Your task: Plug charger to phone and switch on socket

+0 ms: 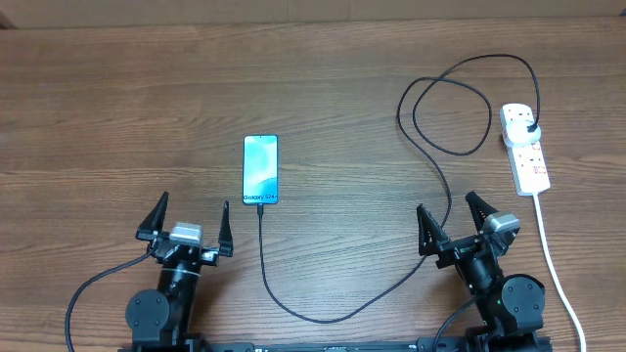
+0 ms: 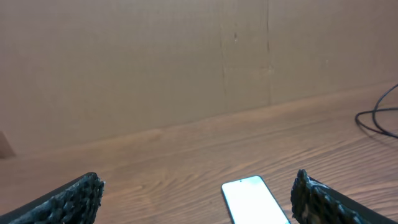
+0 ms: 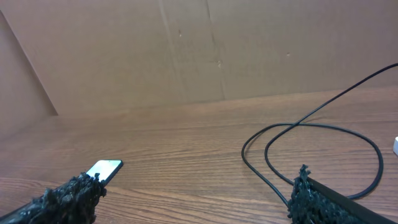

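Phone (image 1: 261, 170) sits mid-table, charger (image 1: 262, 244) meeting its near edge: plugged, I'd say. Socket (image 1: 528, 156) lies far right, plug in. My left gripper (image 1: 194, 203) and right gripper (image 1: 445, 201) gape, empty. Next: right presses the switch.

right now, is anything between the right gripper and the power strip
Nothing visible stands between the right gripper and the power strip, only bare table. The black cable loops flat beside the strip.
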Controlling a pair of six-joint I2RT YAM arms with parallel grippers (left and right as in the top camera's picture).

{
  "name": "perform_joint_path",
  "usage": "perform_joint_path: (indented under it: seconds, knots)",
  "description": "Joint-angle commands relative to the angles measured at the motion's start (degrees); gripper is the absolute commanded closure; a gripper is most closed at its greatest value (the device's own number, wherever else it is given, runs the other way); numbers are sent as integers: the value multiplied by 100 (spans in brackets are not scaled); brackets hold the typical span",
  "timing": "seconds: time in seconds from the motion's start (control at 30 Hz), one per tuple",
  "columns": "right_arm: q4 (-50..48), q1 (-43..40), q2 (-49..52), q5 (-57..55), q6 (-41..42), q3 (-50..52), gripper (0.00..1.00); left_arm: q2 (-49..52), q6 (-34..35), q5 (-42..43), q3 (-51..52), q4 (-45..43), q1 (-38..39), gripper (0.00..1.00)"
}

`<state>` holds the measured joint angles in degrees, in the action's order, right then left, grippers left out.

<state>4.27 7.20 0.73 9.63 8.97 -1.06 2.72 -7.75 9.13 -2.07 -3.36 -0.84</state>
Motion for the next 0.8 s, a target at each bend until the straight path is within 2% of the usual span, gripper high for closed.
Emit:
perform_joint_path:
  seconds: [0.0,0.2,0.77]
  knots:
    - [-28,-20,-57,-55,-9,61,0,-188,-280,-74,157,68,9,0]
    - [-28,-20,-57,-55,-9,61,0,-256,-269,-70,179,734,9,0]
    - [-28,-20,-57,-55,-9,61,0,-251,-254,-63,179,706,11,0]
